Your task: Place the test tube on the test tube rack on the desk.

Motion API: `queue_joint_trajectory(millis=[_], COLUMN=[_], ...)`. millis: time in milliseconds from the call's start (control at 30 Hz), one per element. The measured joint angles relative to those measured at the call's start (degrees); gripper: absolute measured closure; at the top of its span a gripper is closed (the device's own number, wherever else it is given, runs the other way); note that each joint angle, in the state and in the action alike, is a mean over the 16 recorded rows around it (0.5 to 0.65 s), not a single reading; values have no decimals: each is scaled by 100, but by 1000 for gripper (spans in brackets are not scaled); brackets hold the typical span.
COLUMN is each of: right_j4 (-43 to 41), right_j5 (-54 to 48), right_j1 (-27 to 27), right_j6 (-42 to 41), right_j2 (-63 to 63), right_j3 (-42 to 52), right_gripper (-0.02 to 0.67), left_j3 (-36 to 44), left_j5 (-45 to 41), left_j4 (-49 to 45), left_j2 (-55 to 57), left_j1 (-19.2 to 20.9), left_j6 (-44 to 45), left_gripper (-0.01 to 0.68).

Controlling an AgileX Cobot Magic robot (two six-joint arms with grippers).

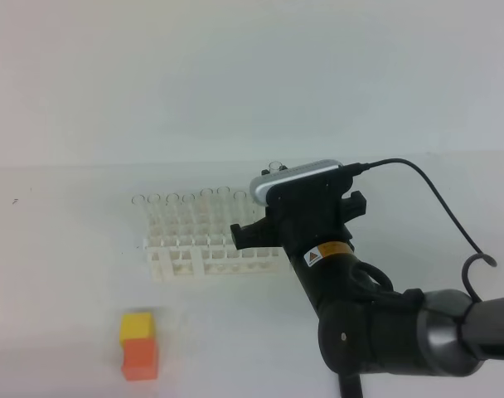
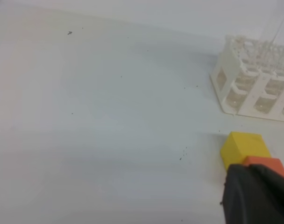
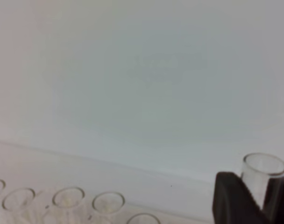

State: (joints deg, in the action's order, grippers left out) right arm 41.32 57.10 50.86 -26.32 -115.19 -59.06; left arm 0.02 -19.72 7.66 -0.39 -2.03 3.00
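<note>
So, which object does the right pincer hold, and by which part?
The right pincer holds a test tube upright, gripped just below its open rim.

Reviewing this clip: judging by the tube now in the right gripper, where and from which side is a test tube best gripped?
Probably high on the shaft, just under the rimmed mouth, jaws closing from the sides. The right gripper holds the test tube that way: upright, mouth above the fingers, lower end free to drop into the test tube rack. The rim may also check slipping.
</note>
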Motion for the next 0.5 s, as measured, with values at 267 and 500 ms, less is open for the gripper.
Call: queue_joint_trajectory(millis=[267,500], right_j4=[3,10], right_j5=[73,126], right_j1=[3,7], right_j6=[-14,-57], right_j2=[-7,27], right_j3=[-3,4], right_gripper=[521,521], left_j3=[0,0], left_j5=[0,0], left_j4=[0,0], left_j2=[0,0], left_j1=[0,0], left_j6=[0,0], left_gripper=[674,674])
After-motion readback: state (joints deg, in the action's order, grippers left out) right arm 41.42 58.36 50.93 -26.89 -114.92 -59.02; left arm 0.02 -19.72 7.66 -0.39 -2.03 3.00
